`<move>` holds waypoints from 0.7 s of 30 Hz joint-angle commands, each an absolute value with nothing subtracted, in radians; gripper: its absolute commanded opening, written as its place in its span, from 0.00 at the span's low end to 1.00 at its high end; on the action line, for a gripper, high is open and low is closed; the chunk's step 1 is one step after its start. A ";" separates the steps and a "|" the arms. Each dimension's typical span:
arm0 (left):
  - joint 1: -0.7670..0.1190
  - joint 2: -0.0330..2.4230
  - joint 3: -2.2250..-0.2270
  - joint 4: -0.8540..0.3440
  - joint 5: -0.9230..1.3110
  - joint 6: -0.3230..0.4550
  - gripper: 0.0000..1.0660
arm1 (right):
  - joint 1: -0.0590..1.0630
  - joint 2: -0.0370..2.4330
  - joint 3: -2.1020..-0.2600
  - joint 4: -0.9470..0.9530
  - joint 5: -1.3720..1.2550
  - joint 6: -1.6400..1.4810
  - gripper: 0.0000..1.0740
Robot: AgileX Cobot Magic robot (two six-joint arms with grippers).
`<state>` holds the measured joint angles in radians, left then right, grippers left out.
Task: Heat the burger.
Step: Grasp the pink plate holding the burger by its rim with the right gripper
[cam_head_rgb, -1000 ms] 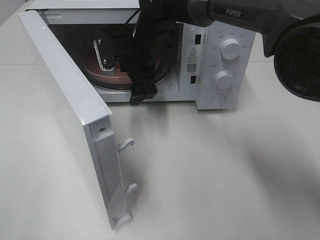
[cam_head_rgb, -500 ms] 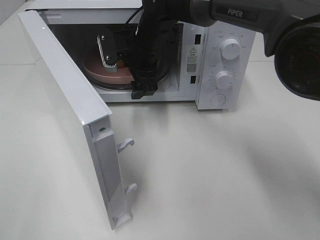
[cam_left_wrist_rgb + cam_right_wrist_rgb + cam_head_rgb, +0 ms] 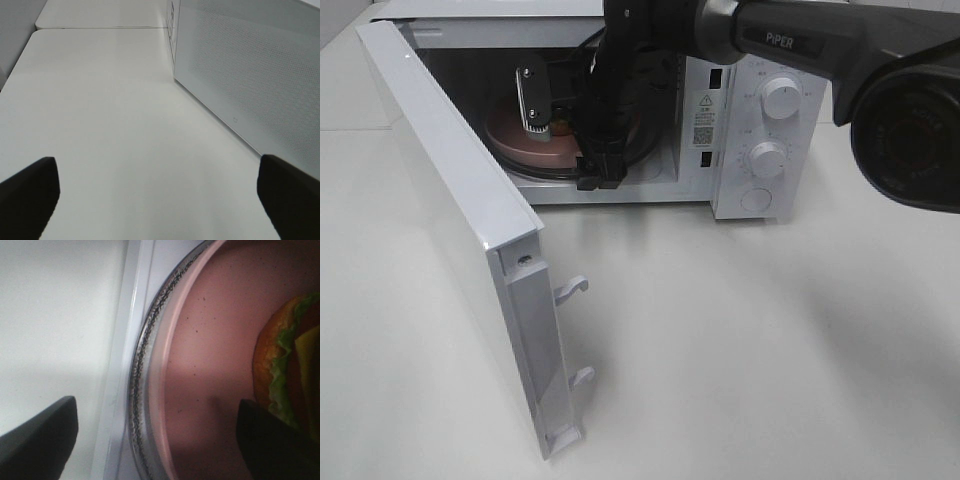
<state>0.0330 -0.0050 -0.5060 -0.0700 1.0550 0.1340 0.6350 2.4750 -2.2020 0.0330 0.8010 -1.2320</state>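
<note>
right arm (image 3: 790, 40) bent into microwave (image 3: 750, 120) | right fingers (image 3: 40, 435) apart above pink plate (image 3: 210, 340) | left fingers (image 3: 30, 195) apart

Burger (image 3: 280, 365) on plate (image 3: 210, 340) inside microwave (image 3: 730, 120)

the right arm (image 3: 880, 45) has reached deeper into the microwave (image 3: 750, 110). its black wrist (image 3: 598, 150) now sits higher and closer to the sill (image 3: 650, 190), the silver finger (image 3: 531, 100) of the right gripper (image 3: 558, 128) has lifted a little above the pink plate (image 3: 520, 150), and the piper-marked link (image 3: 785, 42) has slid leftward.
</note>
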 commanded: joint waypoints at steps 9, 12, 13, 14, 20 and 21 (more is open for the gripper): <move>0.035 -0.022 -0.505 -0.073 1.046 0.129 0.98 | 0.630 2.482 -2.217 0.039 0.786 -1.219 0.72; 0.035 -0.022 -0.505 -0.073 1.046 0.129 0.98 | 0.630 2.482 -2.217 0.039 0.779 -1.194 0.72; 0.035 -0.022 -0.505 -0.073 1.046 0.129 0.98 | 0.630 2.482 -2.217 0.040 0.774 -1.173 0.72; 0.035 -0.022 -0.505 -0.073 1.046 0.129 0.98 | 0.630 2.482 -2.217 0.040 0.774 -1.173 0.72; 0.035 -0.022 -0.505 -0.073 1.046 0.129 0.98 | 0.630 2.483 -2.217 0.039 0.741 -1.123 0.71; 0.035 -0.022 -0.505 -0.073 1.046 0.129 0.98 | 0.630 2.489 -2.217 0.039 0.738 -1.123 0.71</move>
